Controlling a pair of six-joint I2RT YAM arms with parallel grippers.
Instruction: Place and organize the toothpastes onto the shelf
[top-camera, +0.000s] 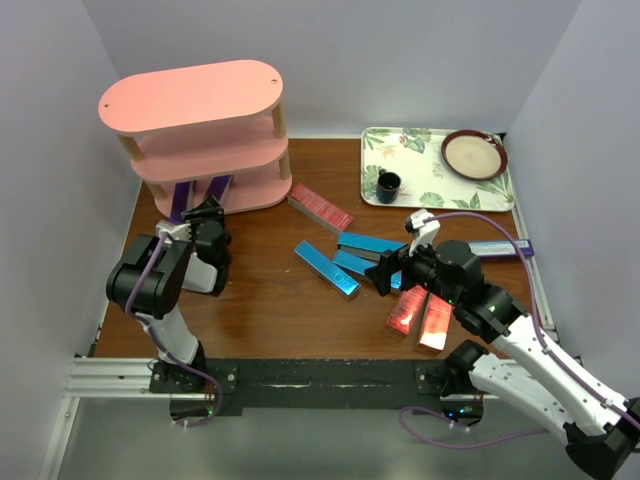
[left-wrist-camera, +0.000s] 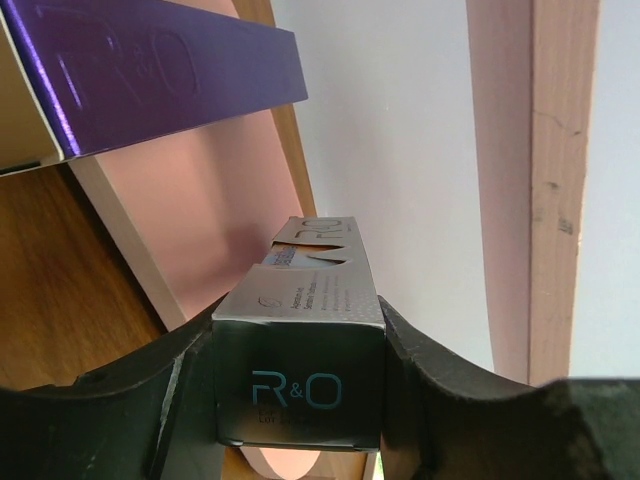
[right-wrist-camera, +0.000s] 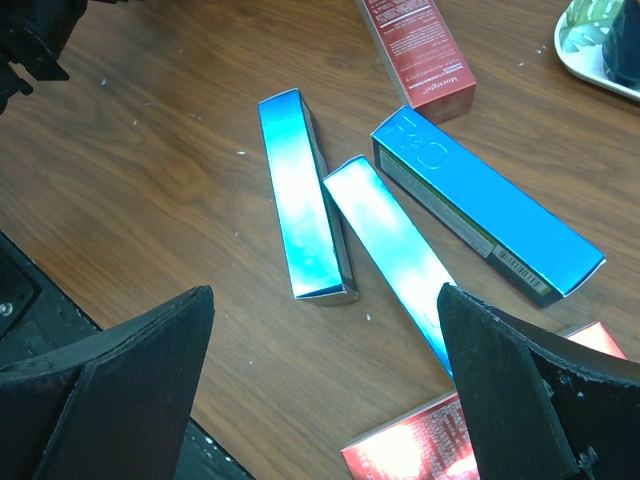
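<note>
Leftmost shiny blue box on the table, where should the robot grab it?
Pinch the leftmost glossy blue rectangular carton across its narrow width, coming straight down. It lies flat, long sides exposed. Probably best near its end toward the metallic red carton, clear of the neighbouring blue carton.

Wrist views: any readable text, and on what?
"R&O": teal print, end face of the held carton in the left gripper.
"R&O": embossed, purple carton above it.
"R&O": embossed, rightmost blue carton.
Fine print on that carton's side and on the red carton: too small to read.
</note>
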